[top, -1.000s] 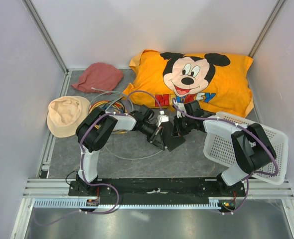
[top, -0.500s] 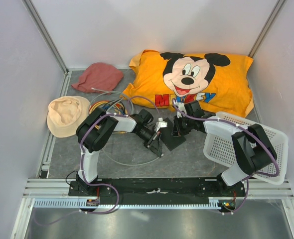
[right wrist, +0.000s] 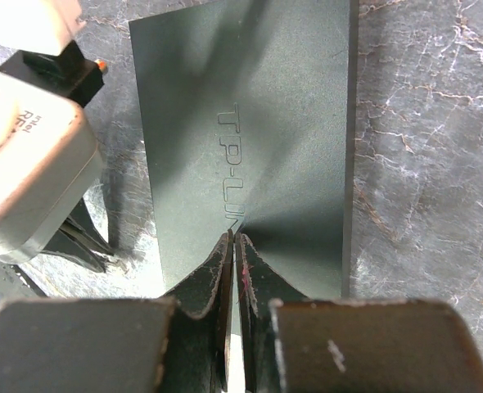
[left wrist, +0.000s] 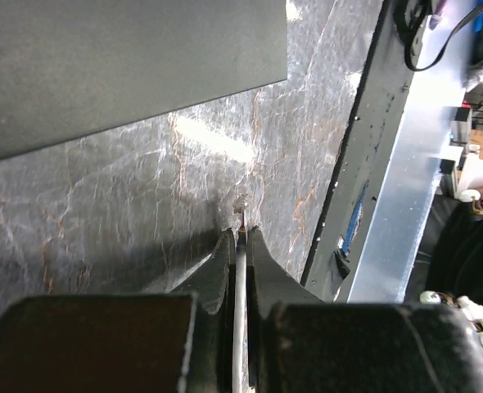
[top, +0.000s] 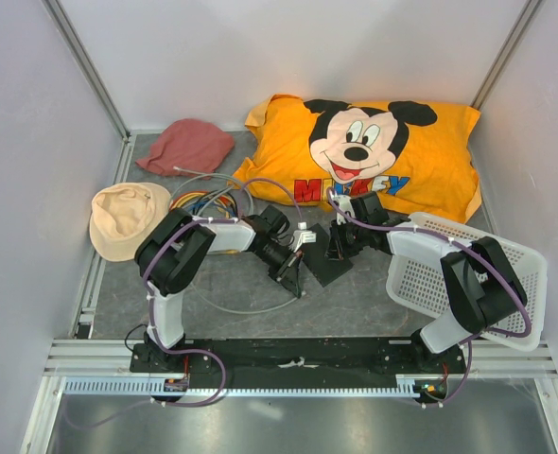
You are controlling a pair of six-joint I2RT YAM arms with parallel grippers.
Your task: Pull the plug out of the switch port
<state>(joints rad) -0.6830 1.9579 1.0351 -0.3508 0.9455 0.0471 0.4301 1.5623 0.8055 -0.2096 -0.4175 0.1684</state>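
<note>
- The left gripper (left wrist: pixel 240 237) is clenched on a thin pale cable (left wrist: pixel 240 327), which runs up between its 2 fingers at the bottom centre of the left wrist view.
- A small clear end, apparently the plug (left wrist: pixel 242 203), pokes out just past the fingertips, over the marbled grey table (left wrist: pixel 307 123).
- The switch (left wrist: pixel 102 57), flat and matte black, fills the upper left of that view, apart from the plug.
- In the top view the switch lies at the middle of the frame, below the orange pillow (top: pixel 392 151) and left of the white basket (top: pixel 421 274).
- The right gripper (right wrist: pixel 232 241) has its 2 fingers pressed together, holding nothing, tips resting on the switch's lettered top face.
</note>
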